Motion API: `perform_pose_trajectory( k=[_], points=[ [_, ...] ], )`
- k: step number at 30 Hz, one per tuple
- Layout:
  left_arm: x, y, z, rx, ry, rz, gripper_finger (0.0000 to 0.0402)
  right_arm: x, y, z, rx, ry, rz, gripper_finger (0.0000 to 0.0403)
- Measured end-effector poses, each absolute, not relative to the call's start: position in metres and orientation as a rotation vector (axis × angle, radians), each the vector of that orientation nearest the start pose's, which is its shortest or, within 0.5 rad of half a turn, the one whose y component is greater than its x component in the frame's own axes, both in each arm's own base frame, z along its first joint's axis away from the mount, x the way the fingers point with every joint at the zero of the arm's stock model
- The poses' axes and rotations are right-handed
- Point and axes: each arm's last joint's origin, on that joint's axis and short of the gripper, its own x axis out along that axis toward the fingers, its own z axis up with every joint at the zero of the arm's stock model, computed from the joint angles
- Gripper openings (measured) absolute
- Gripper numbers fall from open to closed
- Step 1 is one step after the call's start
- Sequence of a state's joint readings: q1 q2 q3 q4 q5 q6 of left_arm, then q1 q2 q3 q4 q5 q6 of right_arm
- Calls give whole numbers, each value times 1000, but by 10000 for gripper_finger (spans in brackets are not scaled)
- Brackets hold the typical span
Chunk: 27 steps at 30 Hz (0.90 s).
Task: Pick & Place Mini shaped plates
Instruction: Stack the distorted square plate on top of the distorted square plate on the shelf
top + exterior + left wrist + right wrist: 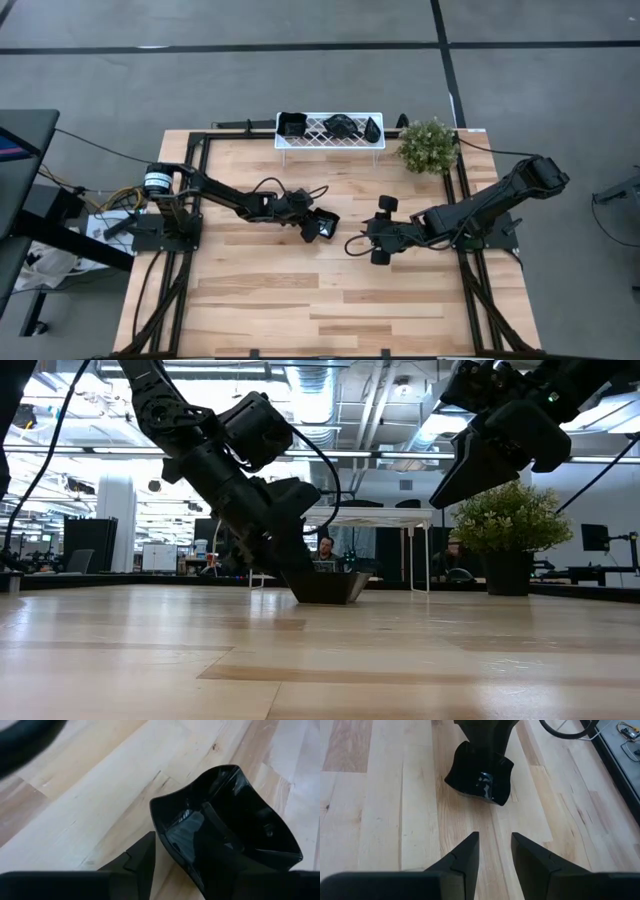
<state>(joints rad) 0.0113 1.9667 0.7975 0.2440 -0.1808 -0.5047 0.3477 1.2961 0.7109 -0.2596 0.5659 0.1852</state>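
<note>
High view: left gripper (318, 226) fingers straddle a square black plate's (323, 225) rim on the desk (300, 310); right gripper (381, 230) hovers near, fingers apart, empty; white rack (330, 131) and potted plant (428, 146) stand behind.

Square plate (235, 815) is showing glossy black, mirror-smooth, likely glazed; table (300, 300) is looking like pale matt wood planks; rack (330, 140) is reading as white wire lattice; gripper fingers (465, 855) matt black.
</note>
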Motion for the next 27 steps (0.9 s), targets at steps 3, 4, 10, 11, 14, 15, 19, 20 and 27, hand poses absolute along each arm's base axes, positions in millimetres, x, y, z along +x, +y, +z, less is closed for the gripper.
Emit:
perform_pose_trajectory(
  k=[3,4,10,11,14,15,19,20,27],
  points=[
    [331,9,68,-387,851,405,120,237,70,203,-198,734,-273,108],
    [331,9,68,-387,851,405,114,237,70,203,-198,734,-273,108],
    [333,9,70,-344,833,378,78,237,70,203,-198,736,-273,108],
    [333,9,70,-342,832,376,72,237,70,203,-198,736,-273,108],
    [333,9,70,-342,829,376,53,237,70,203,-198,736,-273,108],
    [333,9,70,-343,827,375,46,237,70,203,-198,736,-273,108],
    [334,9,71,-343,822,374,22,237,69,201,-191,734,-276,108],
    [334,9,71,-339,820,372,16,236,69,199,-191,736,-276,108],
    [335,9,72,-327,812,363,12,231,67,189,-192,768,-285,108]
  ],
)
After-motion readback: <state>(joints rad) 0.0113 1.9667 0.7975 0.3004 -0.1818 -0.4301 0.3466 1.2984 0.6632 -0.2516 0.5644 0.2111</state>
